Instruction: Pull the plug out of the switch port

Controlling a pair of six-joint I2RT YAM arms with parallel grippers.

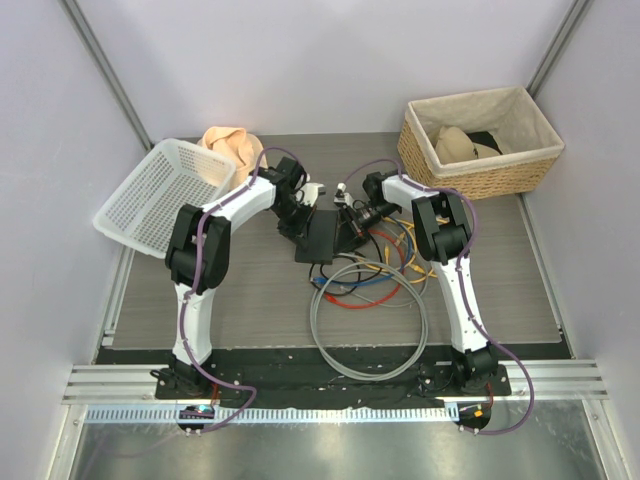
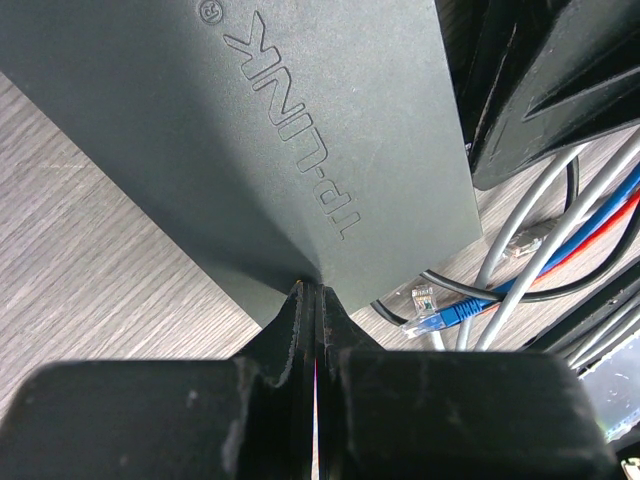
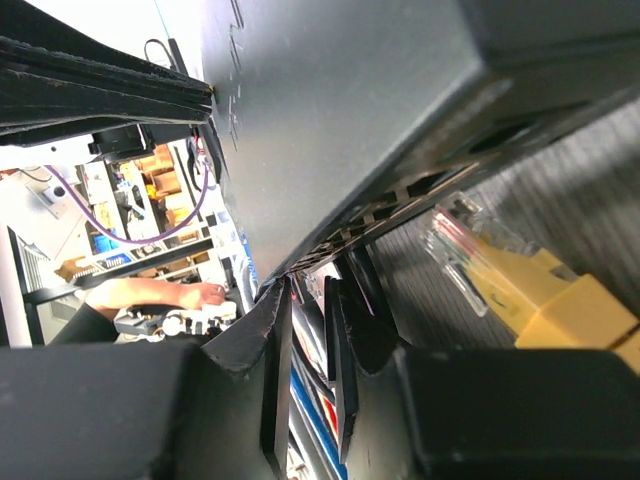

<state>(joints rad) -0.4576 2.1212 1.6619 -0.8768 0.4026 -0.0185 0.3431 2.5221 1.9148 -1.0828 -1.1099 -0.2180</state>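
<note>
Switch point(image 1: 318, 238) lies mid-frame, long axis up-down, ports point(image 3: 420, 185) along its right edge by the right jaws, barely apart, grip untellable; left jaws together.

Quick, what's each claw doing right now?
Left gripper: shut, tips against the switch.
Right gripper: narrow gap, at the switch's edge; any hold cannot be told.

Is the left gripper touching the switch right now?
Touching. The left wrist view shows the left gripper, shut, resting on the switch at its near corner, no gap visible.
</note>
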